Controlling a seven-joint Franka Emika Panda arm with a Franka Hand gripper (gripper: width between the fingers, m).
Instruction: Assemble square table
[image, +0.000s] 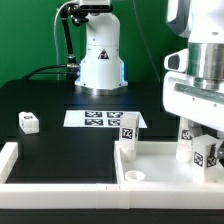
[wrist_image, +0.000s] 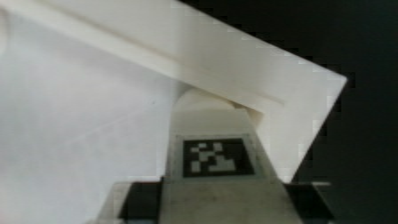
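Note:
The white square table top (image: 150, 150) lies at the front of the exterior view's right, rim up, with a round socket (image: 136, 177) in its near corner. My gripper (image: 200, 142) hangs over the top's right part and is shut on a white tagged leg (image: 206, 156), held upright just above or on the tray floor. In the wrist view the leg (wrist_image: 217, 150) sits between both fingers (wrist_image: 143, 200), tag facing the camera, with the table top (wrist_image: 89, 110) and its corner beyond it. Another leg (image: 28, 122) lies at the exterior view's left. A tagged leg (image: 128, 128) stands in the top's far left corner.
The marker board (image: 98, 118) lies in the middle of the black table. The robot base (image: 100, 60) stands at the back. A low white border wall (image: 40, 182) runs along the front and the exterior view's left.

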